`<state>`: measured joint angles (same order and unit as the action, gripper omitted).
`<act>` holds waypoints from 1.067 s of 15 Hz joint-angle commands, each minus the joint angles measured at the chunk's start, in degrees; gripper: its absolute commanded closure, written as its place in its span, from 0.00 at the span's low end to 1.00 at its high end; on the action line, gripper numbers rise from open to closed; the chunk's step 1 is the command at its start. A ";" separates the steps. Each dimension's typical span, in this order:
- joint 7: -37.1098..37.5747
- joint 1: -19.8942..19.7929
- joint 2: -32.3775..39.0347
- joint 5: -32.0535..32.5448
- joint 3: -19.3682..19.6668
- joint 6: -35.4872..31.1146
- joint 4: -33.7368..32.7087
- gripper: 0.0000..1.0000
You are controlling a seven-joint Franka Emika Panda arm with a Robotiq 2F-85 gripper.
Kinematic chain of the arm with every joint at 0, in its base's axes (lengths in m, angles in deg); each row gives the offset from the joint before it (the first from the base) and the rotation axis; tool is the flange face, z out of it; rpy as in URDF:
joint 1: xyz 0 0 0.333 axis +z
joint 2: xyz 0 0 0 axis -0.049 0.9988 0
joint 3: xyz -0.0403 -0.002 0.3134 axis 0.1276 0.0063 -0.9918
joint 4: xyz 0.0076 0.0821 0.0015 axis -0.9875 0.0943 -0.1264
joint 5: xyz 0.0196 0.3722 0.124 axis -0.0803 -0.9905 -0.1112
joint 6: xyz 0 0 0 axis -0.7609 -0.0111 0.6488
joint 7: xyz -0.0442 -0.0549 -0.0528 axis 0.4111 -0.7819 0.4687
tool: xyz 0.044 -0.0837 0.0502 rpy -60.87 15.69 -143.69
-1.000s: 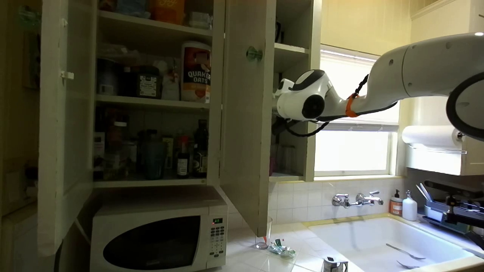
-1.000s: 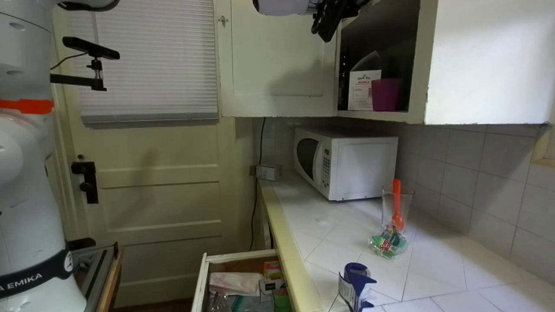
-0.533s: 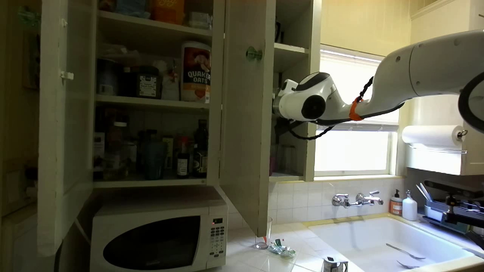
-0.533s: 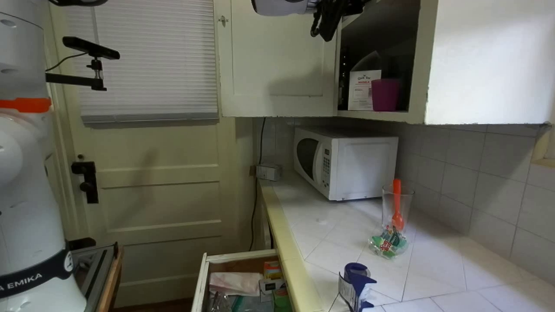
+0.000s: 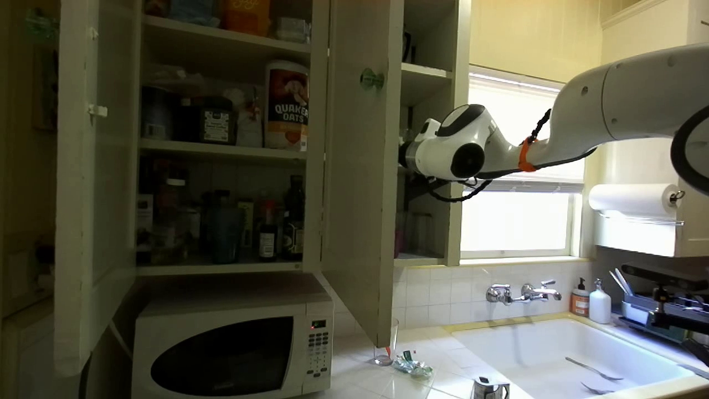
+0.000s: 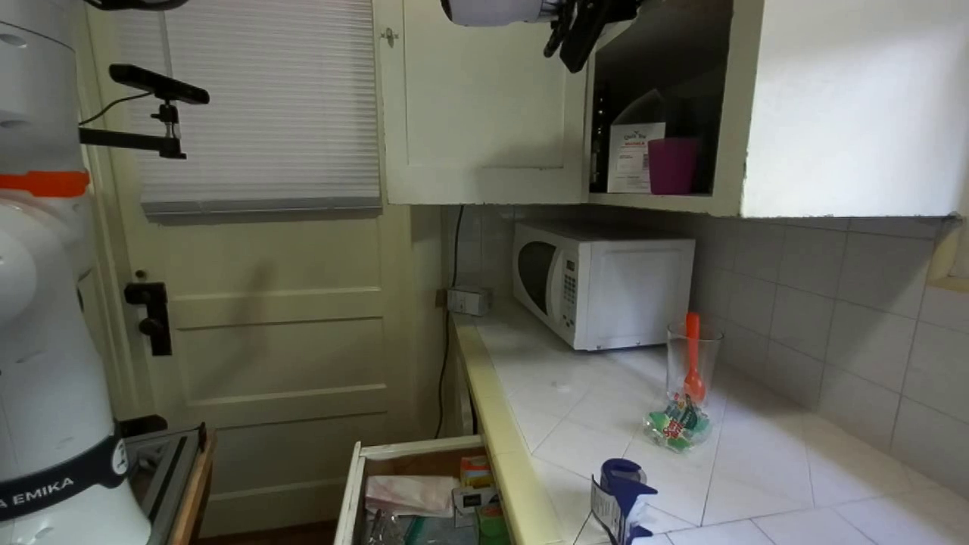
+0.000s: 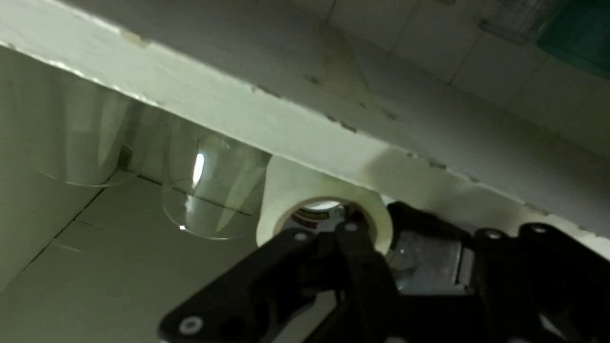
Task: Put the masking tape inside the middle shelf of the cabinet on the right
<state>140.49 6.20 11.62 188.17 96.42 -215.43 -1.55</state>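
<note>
In the wrist view, the black fingers (image 7: 355, 259) overlapped the Scotch masking tape (image 7: 310, 183), which sat partly behind the shelf board's (image 7: 228, 102) chipped front edge; whether they gripped it could not be told. Drinking glasses (image 7: 209, 205) stood left of the fingertips, and open room spread to their lower left. In an exterior view, the cabinet door (image 5: 359, 183) screened the fingers. In an exterior view, the tiled countertop (image 6: 780, 469) lay well below them.

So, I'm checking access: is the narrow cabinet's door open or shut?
Open: in both exterior views the door is swung outward, and a purple cup shows inside.
</note>
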 commanded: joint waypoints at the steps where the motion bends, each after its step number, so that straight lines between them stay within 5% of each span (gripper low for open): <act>1: 12.47 -1.65 3.36 7.20 -0.16 -0.72 -4.43 0.95; 16: 12.59 -6.48 13.75 3.73 -6.77 -7.88 -20.53 0.95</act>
<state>152.42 1.12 22.85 191.66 91.25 -220.36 -18.92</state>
